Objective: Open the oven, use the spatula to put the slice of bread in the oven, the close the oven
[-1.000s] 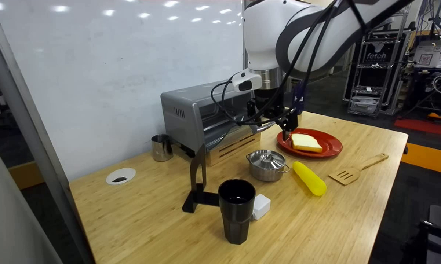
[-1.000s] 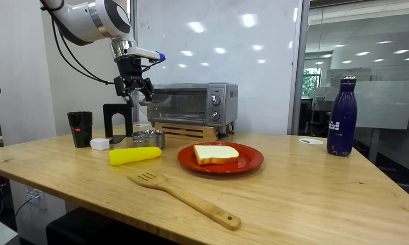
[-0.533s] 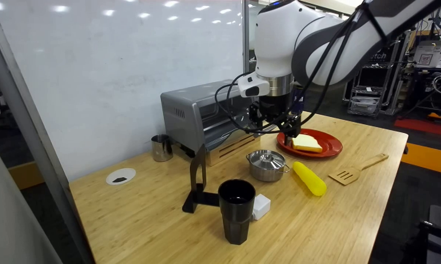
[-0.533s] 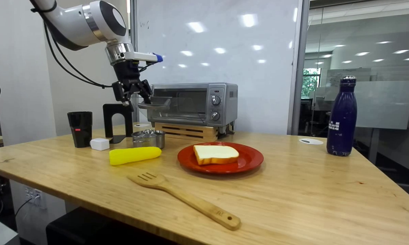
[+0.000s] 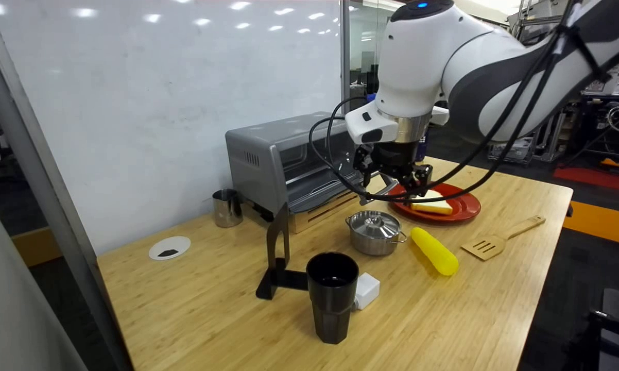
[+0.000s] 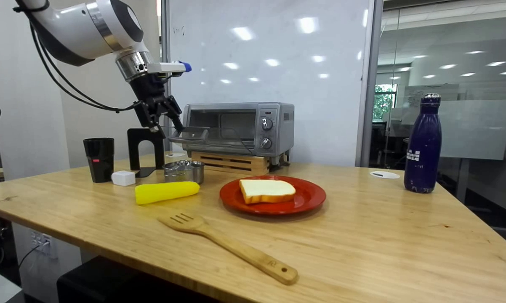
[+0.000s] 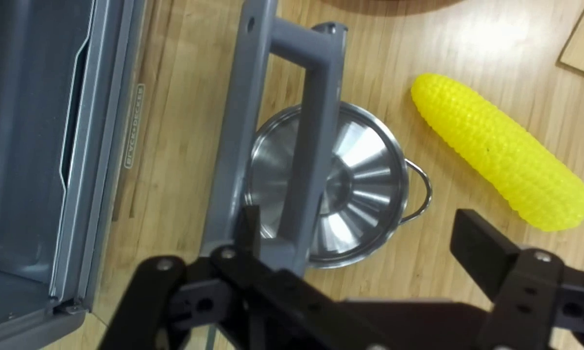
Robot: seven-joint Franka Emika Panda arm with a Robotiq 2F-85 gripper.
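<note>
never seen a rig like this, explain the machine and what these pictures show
The machine is a robot arm with a two-fingered gripper. Both exterior views come from cameras outside it; the wrist view looks down from its wrist. The table carries a toaster oven on a stand, a slice of bread on a red plate, a spatula, a lidded pot, yellow corn and more. Nothing is held: the fingers stand apart, though one seems tucked behind the handle of the open oven door.

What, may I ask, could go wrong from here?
The lidded pot appears beneath the door handle in the wrist view, so lowering the oven door fully might knock it. The gripper is open, with just one finger by the handle, so it could slip away and leave the door half lowered.
</note>
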